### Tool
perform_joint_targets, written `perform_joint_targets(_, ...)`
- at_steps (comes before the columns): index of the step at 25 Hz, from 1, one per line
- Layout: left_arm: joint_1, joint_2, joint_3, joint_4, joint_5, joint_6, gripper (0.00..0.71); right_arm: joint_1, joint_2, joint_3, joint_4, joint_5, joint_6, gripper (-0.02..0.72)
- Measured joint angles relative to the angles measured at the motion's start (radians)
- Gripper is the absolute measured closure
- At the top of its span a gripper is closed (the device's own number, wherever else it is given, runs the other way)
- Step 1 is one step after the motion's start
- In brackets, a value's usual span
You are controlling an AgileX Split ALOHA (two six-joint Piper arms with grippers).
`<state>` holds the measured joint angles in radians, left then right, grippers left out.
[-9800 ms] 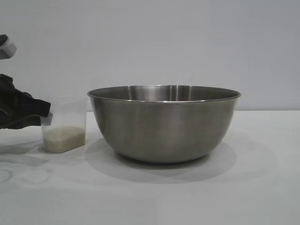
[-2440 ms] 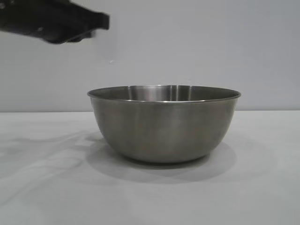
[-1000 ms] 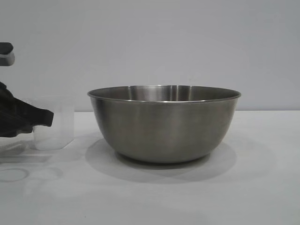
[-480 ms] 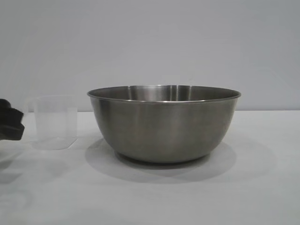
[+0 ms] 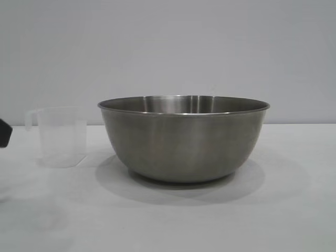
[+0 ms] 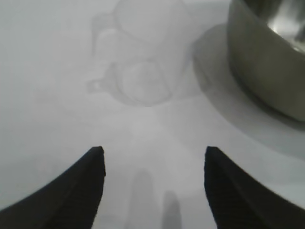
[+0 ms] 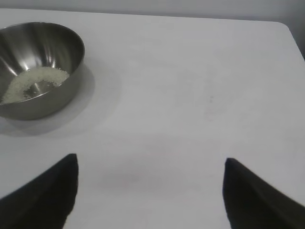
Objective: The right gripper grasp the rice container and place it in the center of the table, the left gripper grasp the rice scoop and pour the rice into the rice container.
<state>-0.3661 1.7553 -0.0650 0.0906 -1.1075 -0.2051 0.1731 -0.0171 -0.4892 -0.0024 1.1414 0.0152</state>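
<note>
Rice container: brushed steel, dull grey outside, shinier and reflective inside, thin rolled rim. Rice scoop: translucent clear plastic, smooth, slightly frosted look. Table: plain white, matt, smooth. Rice: off-white, grainy, matt. Left pincer fingers: black, matt.

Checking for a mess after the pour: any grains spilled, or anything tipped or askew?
Nothing stands out. The rice lies inside the rice container, the empty rice scoop stands upright beside it, and no grains show on the table. Both claws are open and clear of everything.
</note>
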Motion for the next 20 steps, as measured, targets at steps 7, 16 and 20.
perform_joint_targets(7, 0.000, -0.006, -0.005, 0.007, 0.005, -0.002, 0.312, 0.000, 0.000, 0.000, 0.000, 0.000, 0.000, 0.169)
perform_joint_targets(16, 0.000, -0.113, -0.213, 0.091, 0.361, -0.002, 0.312, 0.000, 0.000, 0.000, 0.000, 0.000, 0.000, 0.169)
perform_joint_targets(20, 0.000, -0.267, -0.256, 0.116, 0.594, -0.002, 0.312, 0.000, 0.000, 0.000, 0.000, 0.000, 0.000, 0.169)
